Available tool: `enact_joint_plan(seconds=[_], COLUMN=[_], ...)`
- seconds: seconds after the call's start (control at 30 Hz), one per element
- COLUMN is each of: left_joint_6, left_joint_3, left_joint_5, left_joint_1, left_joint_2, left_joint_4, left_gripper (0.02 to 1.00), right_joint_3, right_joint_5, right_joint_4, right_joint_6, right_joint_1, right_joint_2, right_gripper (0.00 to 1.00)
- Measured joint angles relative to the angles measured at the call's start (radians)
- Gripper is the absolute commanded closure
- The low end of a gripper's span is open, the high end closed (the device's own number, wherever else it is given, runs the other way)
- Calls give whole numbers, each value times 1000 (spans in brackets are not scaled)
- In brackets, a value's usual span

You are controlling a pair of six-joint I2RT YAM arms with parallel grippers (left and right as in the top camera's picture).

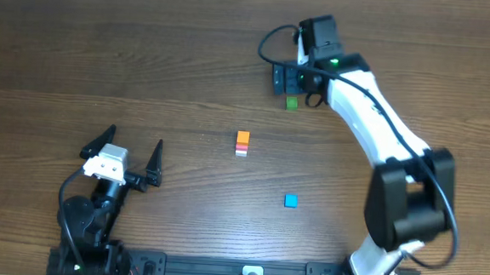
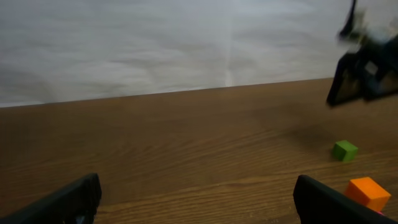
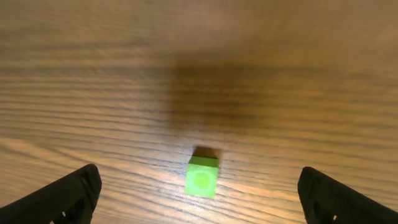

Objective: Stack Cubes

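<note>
We find the right gripper (image 1: pixel 297 88) hovering over the green cube (image 3: pixel 202 176), its two fingers (image 3: pixel 68 196) spread wide apart; the cube lies on the wooden table (image 1: pixel 63 41) beneath the gap between them, about midway from one finger to the other; neither finger touches it, and a soft shadow sits on the wood just beyond it. In the top view the green cube shows just beside the gripper, on the side toward the right arm's own base.

We see the left gripper (image 1: pixel 134 137) near its base, well apart from every cube, its fingers likewise splayed open and clamped on nothing; from its wrist camera the green cube stands far ahead of it, close under the right gripper, with a white wall (image 2: pixel 155 43) behind the table's far edge.

The orange cube (image 1: pixel 242 137) tops a small stack; pinkish and white edges show beneath it in the top view, though we cannot tell more about those lower pieces; the stack stands between the two grippers, nearer the right one than the left, apart from the green cube and toward the left arm's side of it; from the left gripper it lies ahead and off to the right.

The blue cube (image 1: pixel 291 200) rests alone on the table, well apart from the right gripper, back toward that arm's base; it touches neither the stack nor the green cube.
</note>
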Motion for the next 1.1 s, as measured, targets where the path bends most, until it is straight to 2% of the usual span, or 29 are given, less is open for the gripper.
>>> enact_joint_plan(seconds=[0.2, 0.6, 0.67, 0.87, 0.97, 1.1], left_joint_6=[0, 0, 0, 0, 0, 0], left_joint_3=[0, 0, 0, 0, 0, 0], left_joint_5=[0, 0, 0, 0, 0, 0], left_joint_1=[0, 0, 0, 0, 0, 0], left_joint_2=[0, 0, 0, 0, 0, 0], left_joint_4=[0, 0, 0, 0, 0, 0], left_gripper=[18, 18, 18, 18, 23, 20], right_joint_3=[0, 4, 4, 5, 5, 5], right_joint_5=[3, 79, 80, 87, 87, 87], right_joint_4=[-16, -50, -54, -57, -57, -56], right_joint_6=[37, 87, 93, 103, 108, 106], right_joint_1=[15, 34, 35, 46, 53, 56], right_joint_2=[86, 151, 156, 158, 158, 158], right_gripper=[9, 9, 64, 378, 406, 492])
